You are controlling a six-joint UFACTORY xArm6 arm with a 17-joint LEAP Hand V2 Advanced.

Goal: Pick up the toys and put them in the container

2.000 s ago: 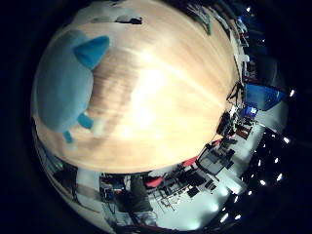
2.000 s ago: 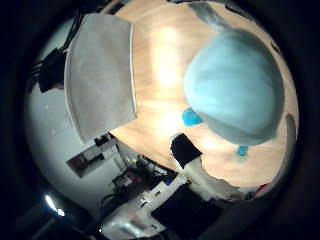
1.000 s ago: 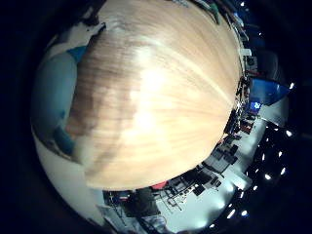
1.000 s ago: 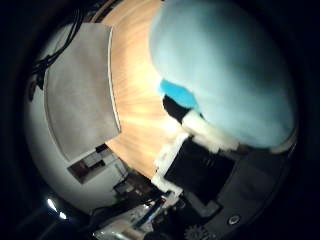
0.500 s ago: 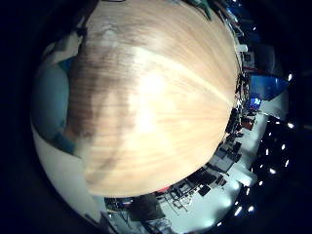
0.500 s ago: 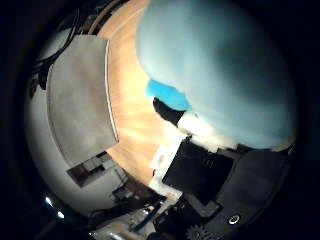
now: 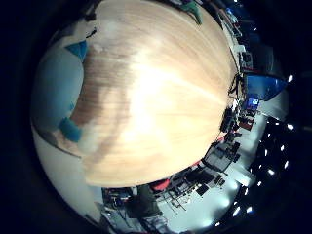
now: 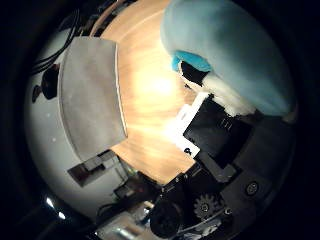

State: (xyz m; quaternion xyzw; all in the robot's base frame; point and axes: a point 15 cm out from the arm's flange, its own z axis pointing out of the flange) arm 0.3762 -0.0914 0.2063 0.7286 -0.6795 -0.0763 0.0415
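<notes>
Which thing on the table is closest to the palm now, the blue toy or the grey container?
The light blue plush toy: it fills much of the thumb-side view against the hand, while the grey container lies apart across bare wooden table.

I see a big wooden table [image 7: 161,97] filling most of my view. It is light brown, with a bright shine across the middle. A soft blue toy [image 7: 56,95] lies on the table at one edge of what I can see. It is pale blue and round, with darker blue bits sticking out, one near each end. A dark shadow lies on the wood right beside the toy. At the far end of the table I see a small green thing [image 7: 194,9], but I cannot tell what it is.
</notes>
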